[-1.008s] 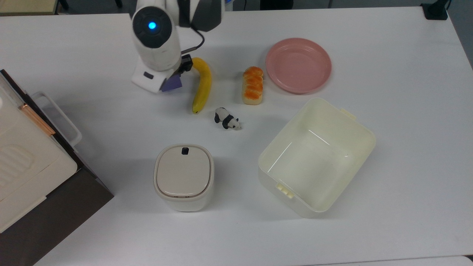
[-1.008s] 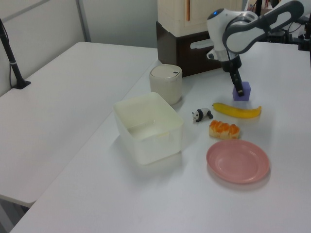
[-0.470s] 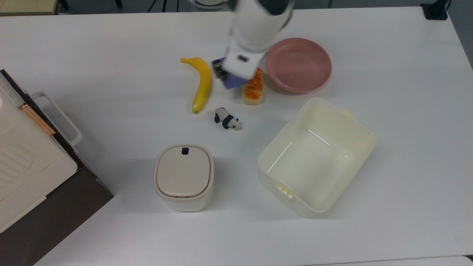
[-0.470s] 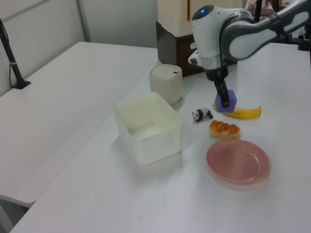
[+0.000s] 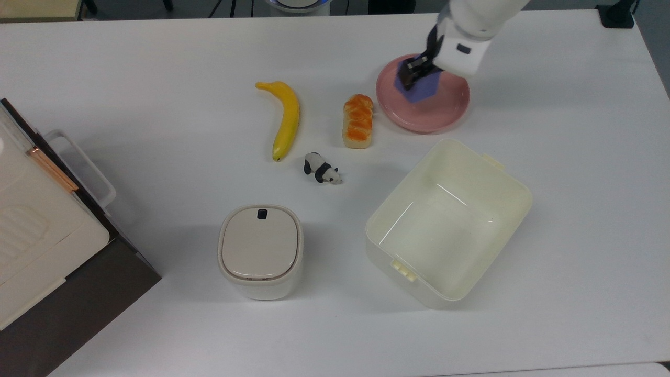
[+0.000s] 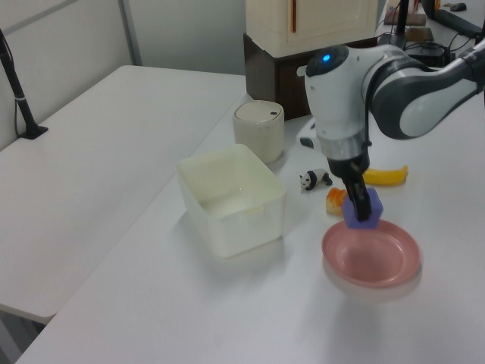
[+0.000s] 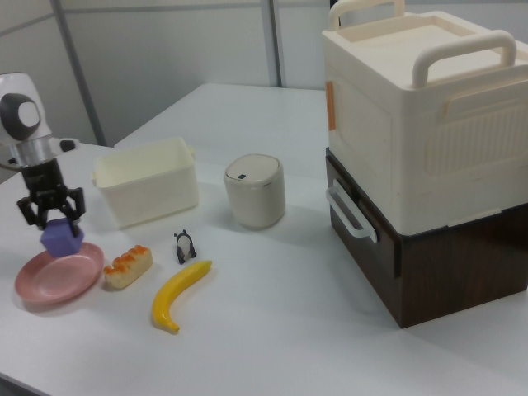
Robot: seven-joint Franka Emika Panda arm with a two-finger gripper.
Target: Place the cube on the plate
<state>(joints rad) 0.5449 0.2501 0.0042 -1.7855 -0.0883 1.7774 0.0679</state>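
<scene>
The white tabletop (image 5: pixel 576 157) carries everything, with broad bare room on the top view's right of the plate. The cream tub (image 5: pixel 448 222) stands near the plate's lower side in the top view, its rim the closest edge to mind on any retreat. The arm has swung across from beside the banana (image 5: pixel 285 119), over the bread roll (image 5: pixel 358 120), in the last second, so the carry is nearly done. The pink plate (image 5: pixel 445 112) now lies beneath the end effector (image 5: pixel 413 73), which is clenched on the cube (image 5: pixel 419 89). In the right view the cube hangs just above the plate, not yet resting. What remains, I judge, is a short descent and release, then a straight lift away.
</scene>
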